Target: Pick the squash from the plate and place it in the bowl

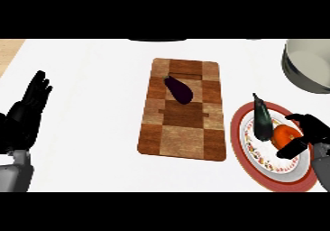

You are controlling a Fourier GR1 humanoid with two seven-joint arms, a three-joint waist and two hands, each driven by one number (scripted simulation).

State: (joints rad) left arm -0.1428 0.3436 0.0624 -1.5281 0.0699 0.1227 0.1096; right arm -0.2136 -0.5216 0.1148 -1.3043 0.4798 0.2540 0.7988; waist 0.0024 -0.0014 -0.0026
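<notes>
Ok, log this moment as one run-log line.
right hand: open around squash, over plate | left hand: open, resting at left | bowl: top right, no squash in it yet

one plate (242,135), one bowl (313,66), one board (183,108)

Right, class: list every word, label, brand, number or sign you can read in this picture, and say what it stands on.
None can be read.
The plate carries a small coloured pattern round its inner rim, too small to tell as letters.
The cutting board and the bowl show no markings.
</notes>
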